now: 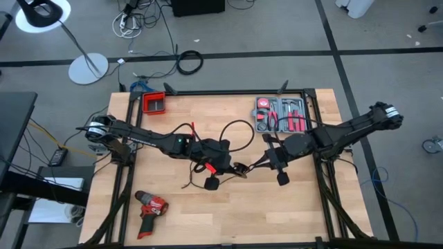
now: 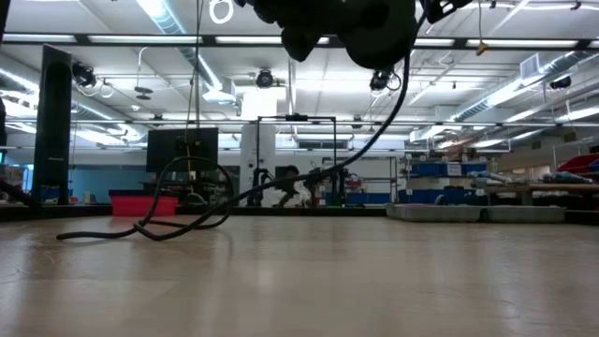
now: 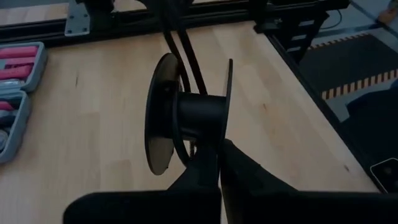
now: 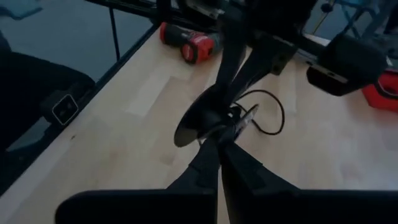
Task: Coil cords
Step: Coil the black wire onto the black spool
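Observation:
A black spool with two flat flanges and a hub hangs above the table's middle between my two grippers; it also shows in the right wrist view. The thin black cord runs from the spool down to the table, where it lies in a loose loop. In the low view the cord curves down slack and trails along the tabletop. My left gripper is shut on the spool. My right gripper is shut at the spool's hub. My left gripper pinches the rim of one spool flange between its two fingers, at the rim's near edge. The spool is lifted clear of the table, its axis about level. My right gripper's shut fingers reach in between the two flanges at the hub, where the cord runs. The flanges hide the exact place of contact. The cord hangs slack below.
A red drill lies at the near left. A red bin stands at the far left corner. An open grey tool case sits at the far right. A thicker black cable ring lies on the floor beyond the table.

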You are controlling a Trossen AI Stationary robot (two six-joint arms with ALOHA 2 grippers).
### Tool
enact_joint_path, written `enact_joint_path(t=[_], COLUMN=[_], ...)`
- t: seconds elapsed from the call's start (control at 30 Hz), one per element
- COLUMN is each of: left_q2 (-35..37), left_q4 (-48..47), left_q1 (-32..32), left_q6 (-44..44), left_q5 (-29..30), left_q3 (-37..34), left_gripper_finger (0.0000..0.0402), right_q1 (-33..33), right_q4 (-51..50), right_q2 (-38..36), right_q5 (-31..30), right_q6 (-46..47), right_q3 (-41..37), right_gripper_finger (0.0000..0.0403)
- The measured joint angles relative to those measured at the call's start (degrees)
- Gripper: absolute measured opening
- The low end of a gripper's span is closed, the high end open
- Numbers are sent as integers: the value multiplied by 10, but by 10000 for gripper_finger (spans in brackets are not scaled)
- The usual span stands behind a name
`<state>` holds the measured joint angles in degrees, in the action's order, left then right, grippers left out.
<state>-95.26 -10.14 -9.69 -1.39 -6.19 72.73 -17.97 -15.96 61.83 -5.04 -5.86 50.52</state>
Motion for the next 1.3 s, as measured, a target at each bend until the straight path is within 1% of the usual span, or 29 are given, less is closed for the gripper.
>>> enact_joint_path(t=[0.13,0.27,0.53,0.8,1.0,1.17,1.3], left_q2=[0,0,0,0,0,0,0], left_q4=[-3,3,9,39,47,57,63], left_q1=[3,4,5,5,4,4,4], left_q6=[-1,-1,4,6,5,2,-10], left_q5=[-1,-2,-11,-17,-19,-21,-24], left_q3=[0,0,0,0,0,0,0], left_gripper_finger=[0,0,0,0,0,0,0], right_q1=[6,11,27,32,39,48,55], right_q4=[-27,-35,-35,51,94,135,139], right_q2=[0,-1,-1,22,52,75,85], right_q5=[30,29,32,32,3,4,23], right_q6=[16,8,-41,-83,-137,-144,-148], right_q3=[10,11,11,11,11,11,11], right_gripper_finger=[4,3,4,4,6,21,40])
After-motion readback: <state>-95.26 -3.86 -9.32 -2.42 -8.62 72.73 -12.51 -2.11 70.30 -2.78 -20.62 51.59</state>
